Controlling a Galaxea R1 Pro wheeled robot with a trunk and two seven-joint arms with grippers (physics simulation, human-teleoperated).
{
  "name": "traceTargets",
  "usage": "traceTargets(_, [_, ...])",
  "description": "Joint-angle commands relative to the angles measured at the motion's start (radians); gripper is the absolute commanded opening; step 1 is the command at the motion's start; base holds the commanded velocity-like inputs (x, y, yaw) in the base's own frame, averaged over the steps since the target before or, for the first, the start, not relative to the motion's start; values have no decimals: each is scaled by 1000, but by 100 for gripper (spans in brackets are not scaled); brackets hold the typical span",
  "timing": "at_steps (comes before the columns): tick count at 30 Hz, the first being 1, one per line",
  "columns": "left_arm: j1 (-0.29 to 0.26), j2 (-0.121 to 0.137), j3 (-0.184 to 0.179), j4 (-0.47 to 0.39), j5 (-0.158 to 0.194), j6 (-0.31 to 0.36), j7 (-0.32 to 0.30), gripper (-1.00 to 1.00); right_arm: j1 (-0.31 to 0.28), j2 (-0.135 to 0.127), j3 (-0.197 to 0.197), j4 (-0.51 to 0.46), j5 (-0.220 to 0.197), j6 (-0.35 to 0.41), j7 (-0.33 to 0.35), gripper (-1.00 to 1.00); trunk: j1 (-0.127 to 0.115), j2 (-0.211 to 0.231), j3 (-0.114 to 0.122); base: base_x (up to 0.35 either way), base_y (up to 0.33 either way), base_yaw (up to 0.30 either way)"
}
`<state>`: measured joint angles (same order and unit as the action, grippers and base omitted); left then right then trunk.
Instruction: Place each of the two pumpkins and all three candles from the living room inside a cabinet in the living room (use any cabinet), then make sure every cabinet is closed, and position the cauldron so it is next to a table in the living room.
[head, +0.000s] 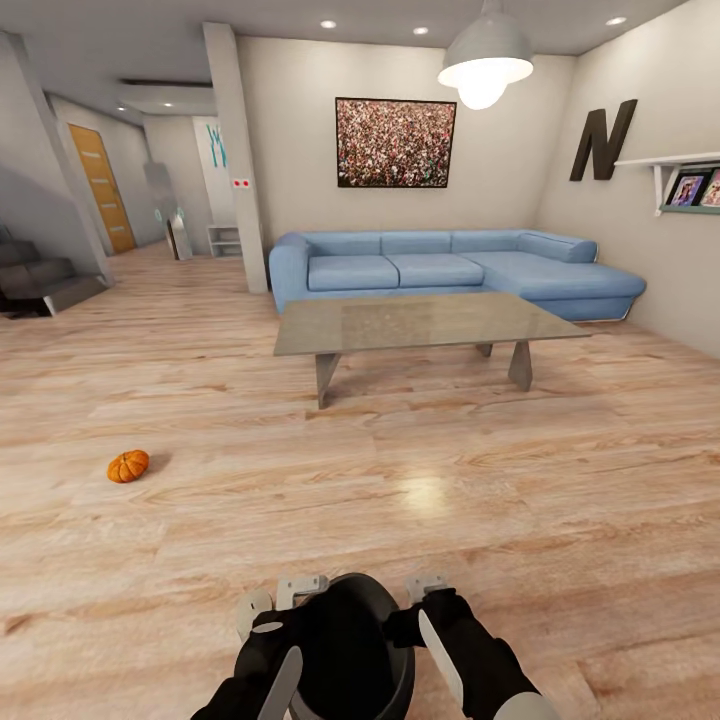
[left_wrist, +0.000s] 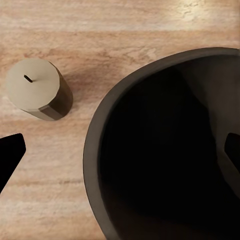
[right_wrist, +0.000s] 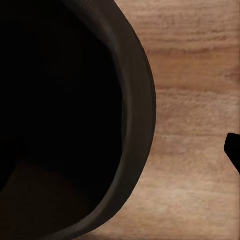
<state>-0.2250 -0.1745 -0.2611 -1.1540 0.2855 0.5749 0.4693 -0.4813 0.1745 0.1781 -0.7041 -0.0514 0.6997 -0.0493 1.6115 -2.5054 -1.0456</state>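
Floorboards (head: 420, 480) of light wood are stretching across the living room, running back to pale walls where a framed picture (head: 395, 142) is hanging above a long blue corner sofa (head: 450, 268). Just in front of the sofa a low grey tabletop (head: 420, 322) is standing on angled legs, with nothing lying on it. Overhead a white pendant lamp (head: 487, 58) is glowing, and a dark letter N (head: 602, 140) is showing on the side wall above a shelf (head: 680, 175) of photographs. At the near edge of the head view the black cauldron (head: 350, 650) is sitting between the two arms, well apart from the tabletop; its dark rim (left_wrist: 100, 150) is curving through the left wrist view and its wall (right_wrist: 142, 110) through the right wrist view, with floor beyond it in both. The left pincer (head: 275, 605) is straddling the cauldron's rim on its own side with its fingers apart, one fingertip (left_wrist: 10, 150) over the floor and the other inside the bowl. The right pincer (head: 428, 600) is hanging at the opposite side, and I cannot tell whether it is apart or together. A small orange pumpkin (head: 128, 465) is lying on the floor far off to the left, near nothing else. A stubby beige candle (left_wrist: 37, 87) is standing upright on the floor just beside the cauldron, not touching it.
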Motion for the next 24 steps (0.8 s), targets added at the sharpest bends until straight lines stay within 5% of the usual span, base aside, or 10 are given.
traceTargets(1, [-1,0,-1,-1,11,2,9,100,0,0,1,-1,-5,4,-5,100,0,-1,-5,0,0,0])
traceTargets(8, [-1,0,-1,-1,11,2,10,100,0,0,1,-2,-5,4,-4,100,3,-2,-32,0,0,0])
traceTargets(24, [-1,0,6,-1,10,9,12,100,0,0,1,-2,-5,4,-4,100,3,-2,-32,0,0,0])
